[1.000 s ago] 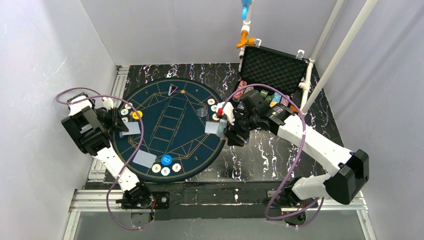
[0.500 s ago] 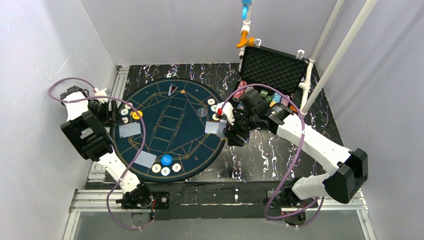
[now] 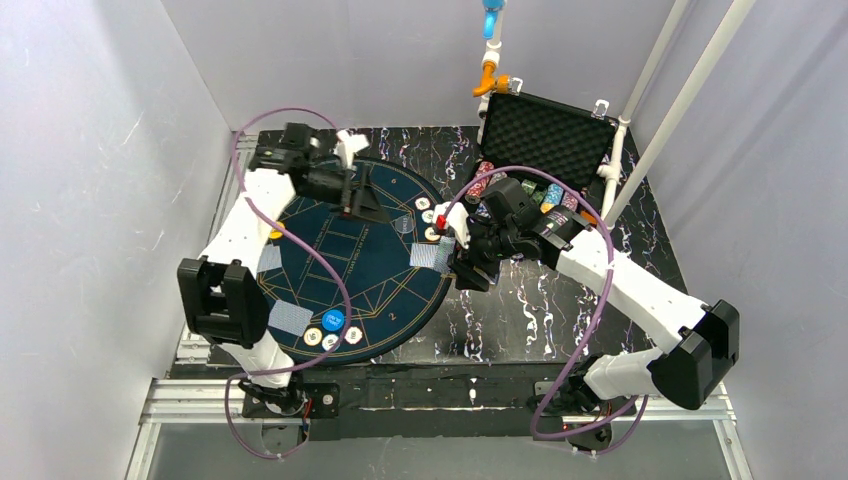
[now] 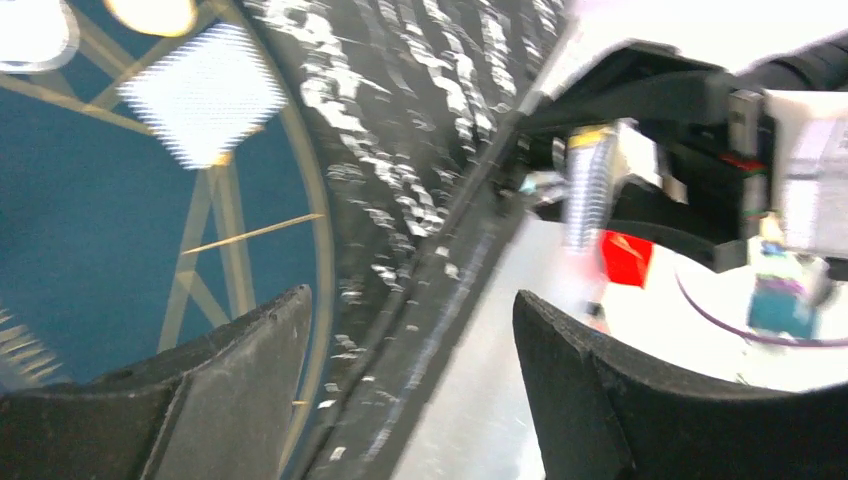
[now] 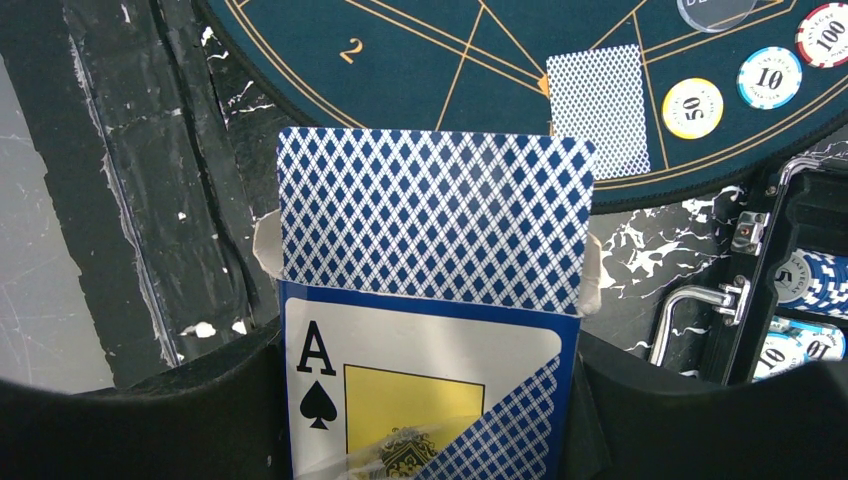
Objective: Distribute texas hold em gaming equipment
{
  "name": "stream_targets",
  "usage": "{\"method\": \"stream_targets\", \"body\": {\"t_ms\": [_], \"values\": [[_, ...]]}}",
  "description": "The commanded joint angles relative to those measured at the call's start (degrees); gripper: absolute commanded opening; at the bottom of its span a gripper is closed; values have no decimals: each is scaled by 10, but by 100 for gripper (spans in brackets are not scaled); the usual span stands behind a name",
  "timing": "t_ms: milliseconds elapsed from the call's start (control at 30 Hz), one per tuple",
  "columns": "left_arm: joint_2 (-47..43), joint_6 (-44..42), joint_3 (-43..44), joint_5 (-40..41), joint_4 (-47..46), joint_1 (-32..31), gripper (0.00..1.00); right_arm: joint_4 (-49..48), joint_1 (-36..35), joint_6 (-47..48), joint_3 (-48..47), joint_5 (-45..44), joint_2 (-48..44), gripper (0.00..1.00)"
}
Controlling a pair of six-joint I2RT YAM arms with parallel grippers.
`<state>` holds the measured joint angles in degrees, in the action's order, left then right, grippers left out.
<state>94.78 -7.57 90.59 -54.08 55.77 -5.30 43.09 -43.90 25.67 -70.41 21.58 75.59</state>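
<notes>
My right gripper (image 3: pixel 462 265) is shut on an open card box (image 5: pixel 425 390) with an ace of spades on its front, and a blue-backed deck (image 5: pixel 435 220) sticks out of the top. It hovers at the right rim of the round blue mat (image 3: pixel 340 270). Blue-backed cards lie on the mat at its left (image 3: pixel 268 258), front left (image 3: pixel 291 318) and right (image 3: pixel 430 254). A blue button disc (image 3: pixel 333 320) and white chips (image 3: pixel 331 343) sit near the front rim. My left gripper (image 3: pixel 365 200) hangs open over the mat's far part, with nothing between its fingers (image 4: pixel 250 370).
The black foam-lined case (image 3: pixel 545 135) stands open at the back right, with rows of chips (image 3: pixel 520 190) in it. More chips (image 5: pixel 692 107) lie by the mat's right rim. The right arm's cable (image 3: pixel 590 300) loops over the table. White walls close in on the left and back.
The left gripper opened, left a card at the mat's left side, and the arm swung up to the mat's far edge. The right arm has stayed put with the card box.
</notes>
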Motion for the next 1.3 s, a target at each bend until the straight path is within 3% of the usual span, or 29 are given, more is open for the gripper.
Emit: {"method": "stream_targets", "body": {"t_ms": [0,200,433,733,1033,1133,1267], "values": [[-48,196,-44,-102,-122,-96,73,-22,0,4,-36,10,-20,1],[-41,234,-57,-118,-157,-192,78,-28,0,-1,-36,13,-19,1],[-19,232,-63,-77,-159,-239,77,-29,0,-3,-46,21,-16,1],[-5,237,-70,-39,-151,-230,57,-21,0,-2,-63,29,-12,1],[-20,219,-70,-83,-139,-171,42,-6,0,4,-51,12,-19,1],[-32,220,-68,-114,-156,-169,44,-8,0,4,-46,7,-20,1],[-47,265,-86,-142,-220,-172,58,-13,0,4,-43,7,-16,1]]}}
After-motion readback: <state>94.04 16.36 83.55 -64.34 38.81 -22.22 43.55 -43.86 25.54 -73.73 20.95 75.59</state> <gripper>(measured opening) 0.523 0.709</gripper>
